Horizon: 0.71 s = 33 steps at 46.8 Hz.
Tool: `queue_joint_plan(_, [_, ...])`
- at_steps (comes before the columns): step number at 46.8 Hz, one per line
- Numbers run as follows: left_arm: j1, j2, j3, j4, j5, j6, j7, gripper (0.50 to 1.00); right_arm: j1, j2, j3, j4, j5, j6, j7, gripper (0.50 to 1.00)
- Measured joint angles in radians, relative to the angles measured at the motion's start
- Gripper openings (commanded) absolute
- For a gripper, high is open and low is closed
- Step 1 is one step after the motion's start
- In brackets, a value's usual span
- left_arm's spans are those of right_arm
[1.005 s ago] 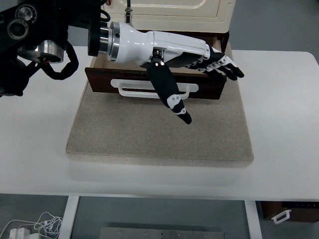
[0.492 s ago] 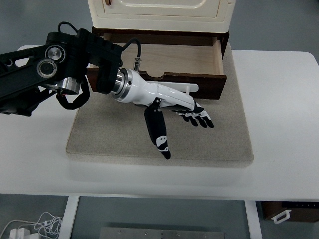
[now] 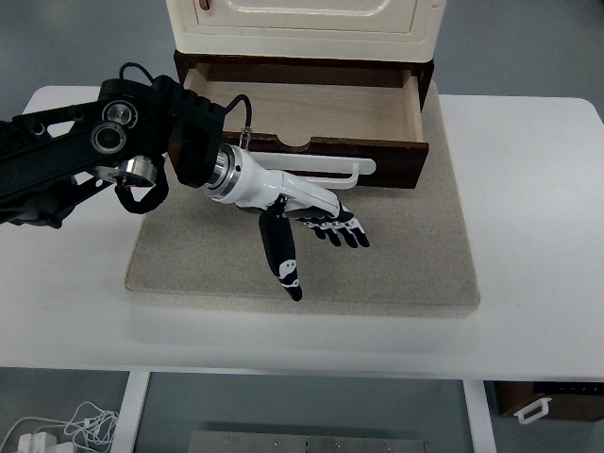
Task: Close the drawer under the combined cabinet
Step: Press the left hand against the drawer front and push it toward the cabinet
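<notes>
The drawer (image 3: 302, 113) stands pulled out from under the cabinet (image 3: 304, 21) at the far side of the table (image 3: 528, 236), its wooden inside bare and its dark front carrying a white handle (image 3: 363, 168). The left hand (image 3: 307, 222) comes in from the left on a black arm and hangs over the grey mat (image 3: 406, 255) just near of the drawer front — fingers spread flat, thumb pointing toward the near edge, holding nothing. Whether it touches the handle cannot be told.
</notes>
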Motion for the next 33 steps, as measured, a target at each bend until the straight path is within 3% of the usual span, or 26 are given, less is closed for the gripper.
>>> queue_joint_plan(33, [-0.005,0.006,-0.014,0.077,0.016,0.0,0.0,1.0,0.0,0.0,0.0,0.0,0.0,0.0,0.0,0.952])
